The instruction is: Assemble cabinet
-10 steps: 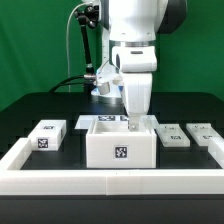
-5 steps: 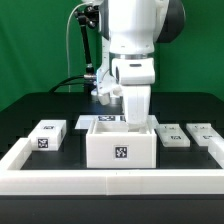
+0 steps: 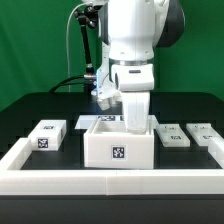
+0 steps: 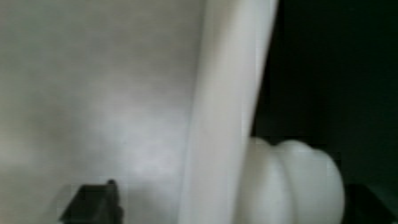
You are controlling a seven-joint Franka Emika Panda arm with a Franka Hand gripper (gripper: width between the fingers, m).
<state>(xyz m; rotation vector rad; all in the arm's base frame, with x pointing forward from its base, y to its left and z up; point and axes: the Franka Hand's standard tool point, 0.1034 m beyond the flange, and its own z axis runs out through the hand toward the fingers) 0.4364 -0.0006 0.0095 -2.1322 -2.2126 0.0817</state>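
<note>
We see the gripper (image 3: 134, 120) reaching down into the open top of the cabinet (image 3: 120, 153), and a wall of the white box stands between the fingers. One dark fingertip (image 4: 93, 200) stands just beside an inner wall (image 4: 231, 120). Whether the fingers clamp this wall, we cannot tell.

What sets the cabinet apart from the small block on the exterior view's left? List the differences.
Size: the cabinet is far bigger and taller; the block is small and low. Shape: the cabinet is an open-topped box; the block looks closed. State: the arm reaches down into the cabinet; nothing touches the block. Both are white, carry black-and-white tags and stand on the black table.
</note>
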